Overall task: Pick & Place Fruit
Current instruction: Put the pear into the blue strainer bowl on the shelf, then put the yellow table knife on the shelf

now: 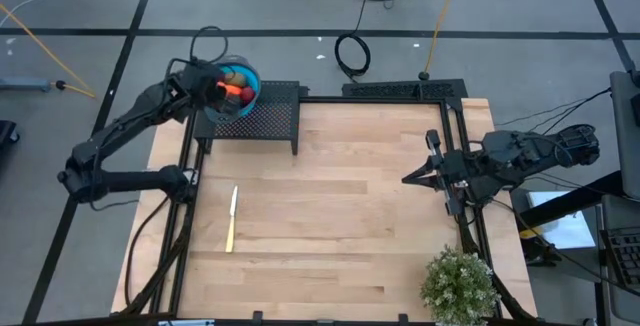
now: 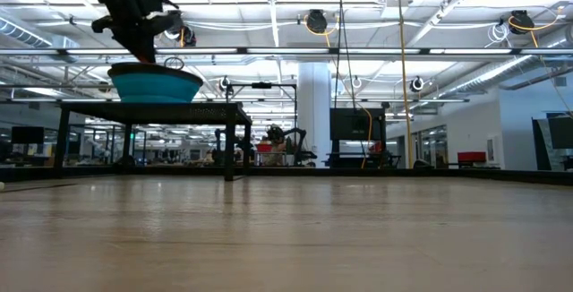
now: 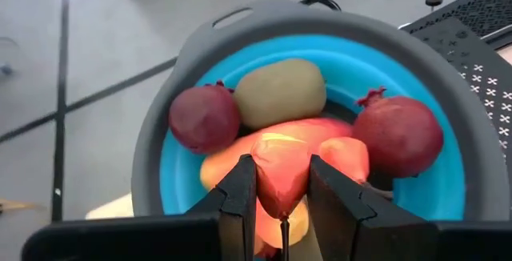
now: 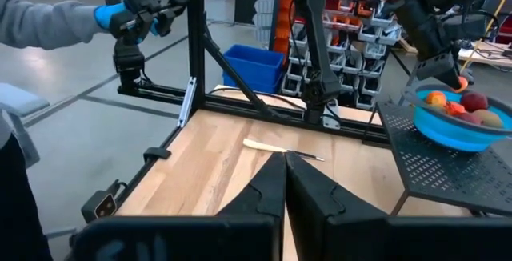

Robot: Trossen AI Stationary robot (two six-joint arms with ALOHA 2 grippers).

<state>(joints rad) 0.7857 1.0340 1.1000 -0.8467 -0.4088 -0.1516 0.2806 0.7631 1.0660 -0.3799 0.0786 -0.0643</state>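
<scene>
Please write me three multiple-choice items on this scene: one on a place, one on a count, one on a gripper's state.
1. Where does the blue bowl stand?
A. on the black perforated shelf
B. on the bare wood beside the knife
C. by the plant

2. How many dark red round fruits show in the left wrist view?
A. one
B. two
C. four

3. What is the left gripper doing?
A. waiting open over the knife
B. closed on the red-orange fruit in the bowl
C. resting on the wood

Answers:
1 A, the shelf lies under the bowl.
2 B, one on each side.
3 B, its fingers flank the fruit.
</scene>
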